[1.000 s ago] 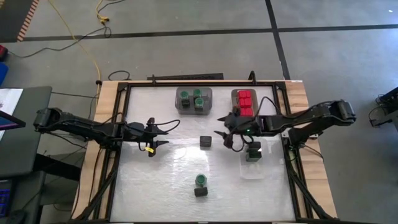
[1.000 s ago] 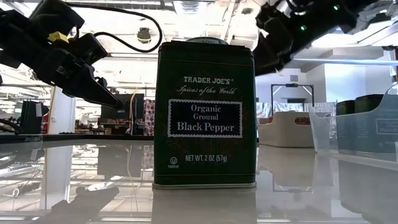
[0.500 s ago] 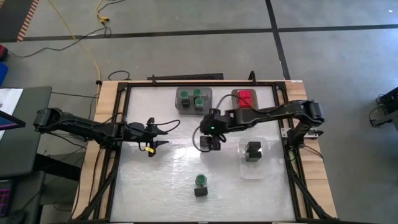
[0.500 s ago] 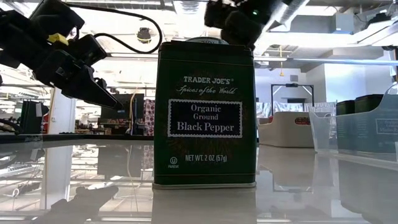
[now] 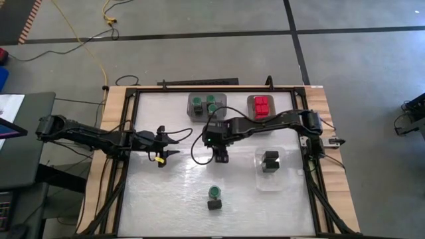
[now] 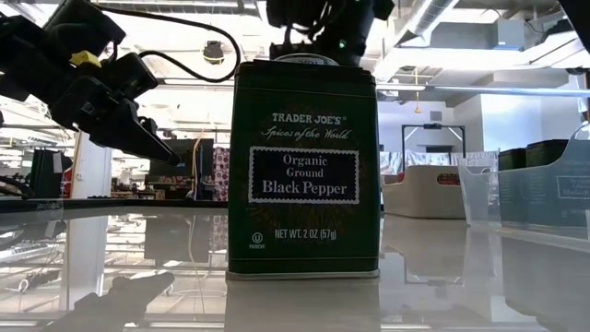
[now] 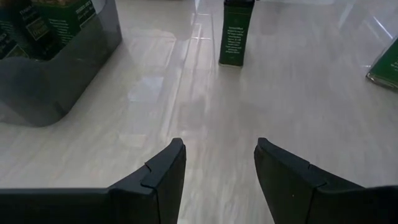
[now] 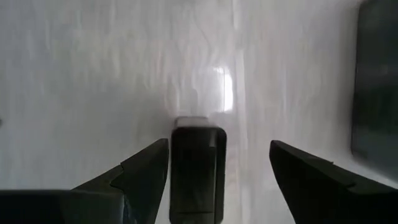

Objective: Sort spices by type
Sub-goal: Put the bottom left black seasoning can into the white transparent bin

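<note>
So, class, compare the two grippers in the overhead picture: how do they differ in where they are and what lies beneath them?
The right gripper reaches to the middle of the table, directly above a dark tin that sits between its open fingers, ungripped. The left gripper waits at the left side, with only bare table between its fingers. The right arm stretches far across; the left barely extends. Both are open and hold nothing.

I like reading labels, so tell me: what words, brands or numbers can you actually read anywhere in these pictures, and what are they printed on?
All on the front of the dark tin in the low view:
"TRADER JOE'S"
"Spices of the World"
"Organic Ground Black Pepper"
"NET WT. 2 OZ (57g)"
A small round mark under that tin's label: too small to read.
Labels on the green tin and the jars in the grey tray, left wrist view: blurred, unreadable.
</note>
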`<act>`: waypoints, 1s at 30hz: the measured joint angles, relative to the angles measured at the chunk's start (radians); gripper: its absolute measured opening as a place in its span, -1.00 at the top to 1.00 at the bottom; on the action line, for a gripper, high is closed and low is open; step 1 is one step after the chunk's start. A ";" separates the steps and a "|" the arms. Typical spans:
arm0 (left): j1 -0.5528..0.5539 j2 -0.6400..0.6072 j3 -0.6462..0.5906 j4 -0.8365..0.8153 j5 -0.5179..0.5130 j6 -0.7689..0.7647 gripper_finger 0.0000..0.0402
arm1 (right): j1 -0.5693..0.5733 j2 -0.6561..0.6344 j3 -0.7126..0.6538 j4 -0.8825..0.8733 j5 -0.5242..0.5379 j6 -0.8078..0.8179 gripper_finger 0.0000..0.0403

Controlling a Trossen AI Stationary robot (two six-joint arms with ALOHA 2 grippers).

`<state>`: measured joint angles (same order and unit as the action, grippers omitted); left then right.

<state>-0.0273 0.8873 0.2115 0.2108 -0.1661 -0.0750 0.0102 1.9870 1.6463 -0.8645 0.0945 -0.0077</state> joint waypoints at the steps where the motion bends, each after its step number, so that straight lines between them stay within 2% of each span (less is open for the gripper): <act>1: 0.000 0.000 0.000 -0.001 0.000 0.000 0.09 | 0.000 0.000 0.000 -0.012 0.000 0.008 -0.52; 17: 0.000 0.000 0.000 -0.012 0.000 0.000 0.09 | 0.004 0.000 0.000 -0.047 -0.048 0.034 -0.52; 25: 0.000 0.000 0.000 -0.020 0.000 -0.008 0.09 | 0.005 0.090 -0.001 -0.095 -0.062 0.030 -0.52; 30: 0.000 0.000 0.000 -0.019 0.000 -0.008 0.09 | 0.009 0.095 -0.001 -0.077 -0.062 0.025 -0.48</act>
<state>-0.0273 0.8875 0.2119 0.1922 -0.1665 -0.0830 0.0193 2.0824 1.6455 -0.9417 0.0322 0.0177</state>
